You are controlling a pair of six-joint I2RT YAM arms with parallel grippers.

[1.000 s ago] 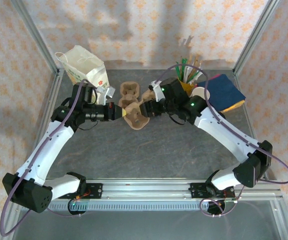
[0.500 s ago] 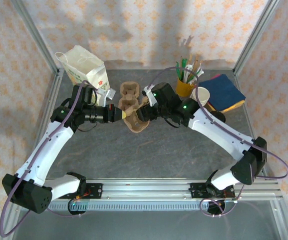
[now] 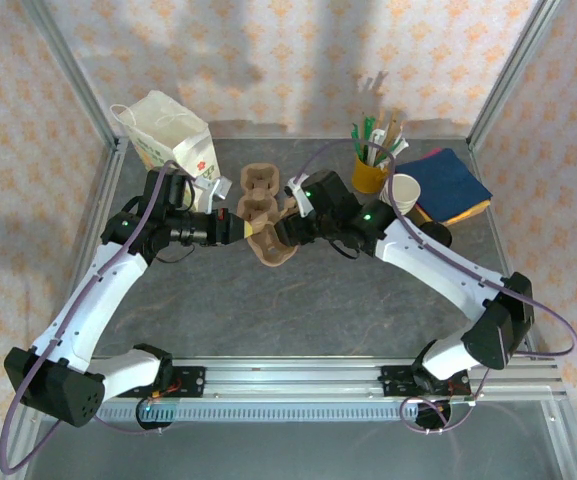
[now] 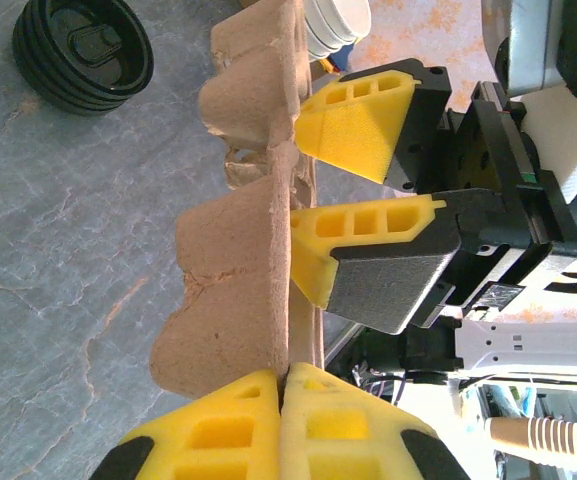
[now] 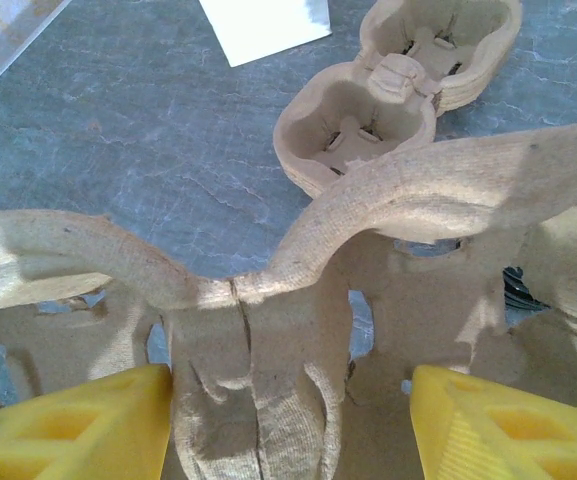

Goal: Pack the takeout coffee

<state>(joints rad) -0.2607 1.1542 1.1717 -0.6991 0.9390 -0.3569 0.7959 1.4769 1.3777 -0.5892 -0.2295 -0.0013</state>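
A brown moulded-pulp cup carrier point(image 3: 273, 248) hangs above the table's middle. My left gripper point(image 3: 246, 228) is shut on its rim; in the left wrist view the two yellow pads point(image 4: 286, 400) pinch the carrier's thin edge point(image 4: 238, 270). My right gripper point(image 3: 286, 232) is open at the carrier's opposite side. In the right wrist view its fingers point(image 5: 68, 425) stand wide apart, with the carrier's centre ridge point(image 5: 298, 330) between them. Across the carrier, the left wrist view shows the right gripper point(image 4: 313, 195) open at the rim. The takeout coffee is out of view.
More carriers point(image 3: 258, 188) are stacked behind the held one, with a white card point(image 5: 263, 25) beside them. A paper bag point(image 3: 168, 135) stands back left. A yellow cup of sticks point(image 3: 370, 172), white cups point(image 3: 401, 190), blue napkins point(image 3: 451, 183) and black lids point(image 4: 83, 50) sit at the right.
My right gripper has moved only slightly, and its open fingers now straddle the held carrier. The left gripper and carrier have stayed in place.
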